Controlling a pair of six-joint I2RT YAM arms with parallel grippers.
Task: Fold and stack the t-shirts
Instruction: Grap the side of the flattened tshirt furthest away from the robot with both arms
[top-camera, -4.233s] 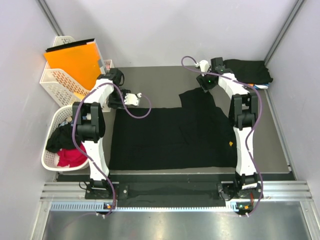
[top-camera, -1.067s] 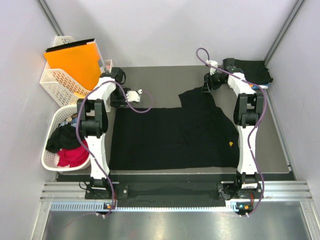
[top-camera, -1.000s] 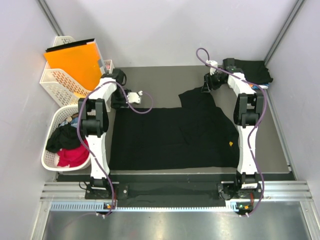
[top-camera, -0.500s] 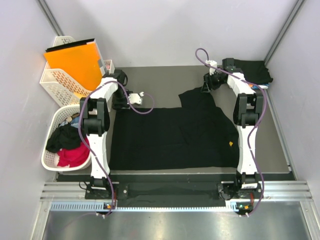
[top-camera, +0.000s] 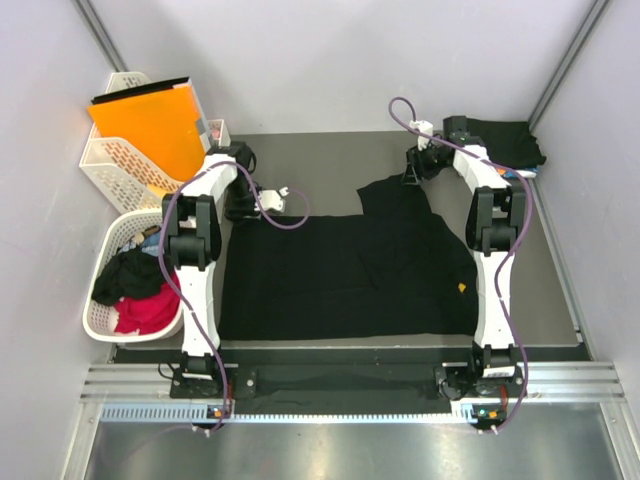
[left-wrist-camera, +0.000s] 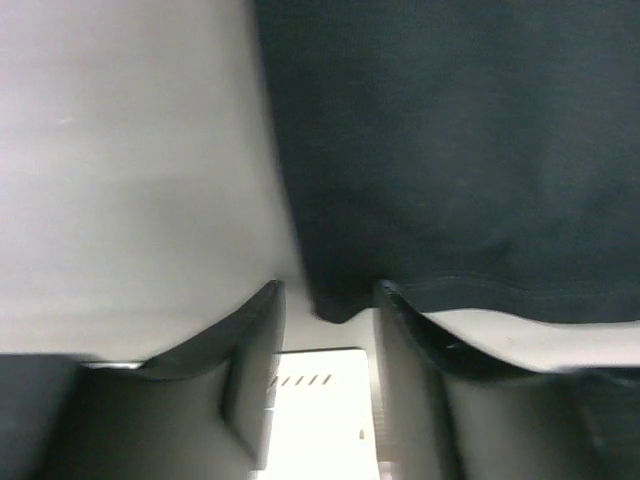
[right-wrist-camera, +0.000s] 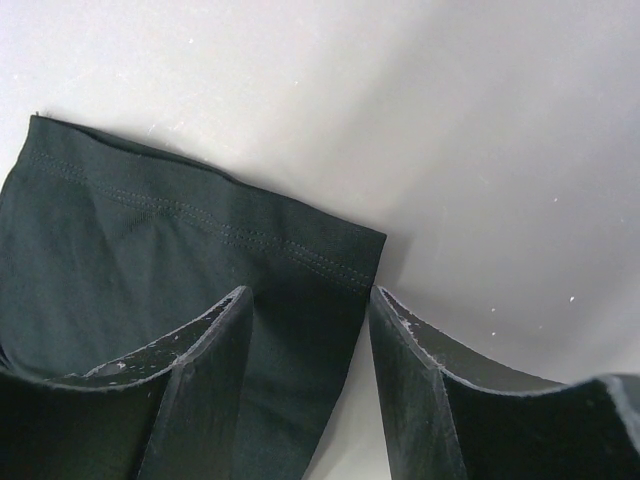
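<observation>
While both arms' jaws sit half-open (unclamped), each straddles the black t-shirt (top-camera: 340, 270).

The right gripper (right-wrist-camera: 310, 296) holds its two dark fingers (right-wrist-camera: 205, 370) apart astride the stitched hem of a black t-shirt (right-wrist-camera: 150, 260) lying flat on the grey tabletop (right-wrist-camera: 450, 130), though whether either pad touches the cloth is hard to tell.

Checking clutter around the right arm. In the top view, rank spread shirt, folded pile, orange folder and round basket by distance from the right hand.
1. Spread shirt: centre, its sleeve right at the right hand.
2. Folded pile: far right corner.
3. Orange folder: far left corner.
4. Round basket: left edge, nearer the bases.
</observation>
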